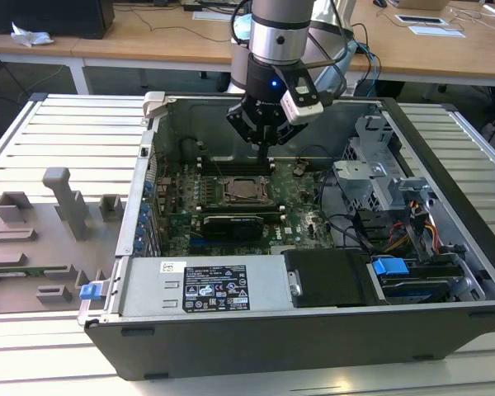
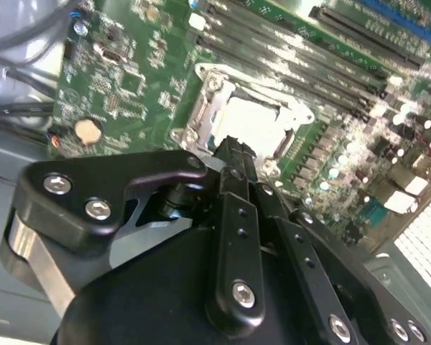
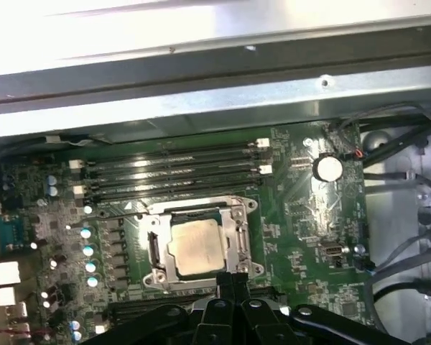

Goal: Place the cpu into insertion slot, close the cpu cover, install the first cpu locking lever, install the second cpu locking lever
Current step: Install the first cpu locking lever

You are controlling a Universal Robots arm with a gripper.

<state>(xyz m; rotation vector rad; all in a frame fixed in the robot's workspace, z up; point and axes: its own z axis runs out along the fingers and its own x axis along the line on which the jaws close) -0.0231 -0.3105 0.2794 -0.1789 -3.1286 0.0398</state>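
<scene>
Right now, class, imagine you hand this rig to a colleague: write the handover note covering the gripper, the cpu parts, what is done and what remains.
Gripper: fingers shut, nothing seen between them, tip at the socket's edge; contact cannot be told.
The cpu sits in the insertion slot, and the cpu cover lies closed around it.
Done: cpu placed, cover closed.
Left: both locking levers; whether either is latched cannot be told.

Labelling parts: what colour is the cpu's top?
Pale silvery-grey; small flat square cpu shows best in first wrist view.
</scene>
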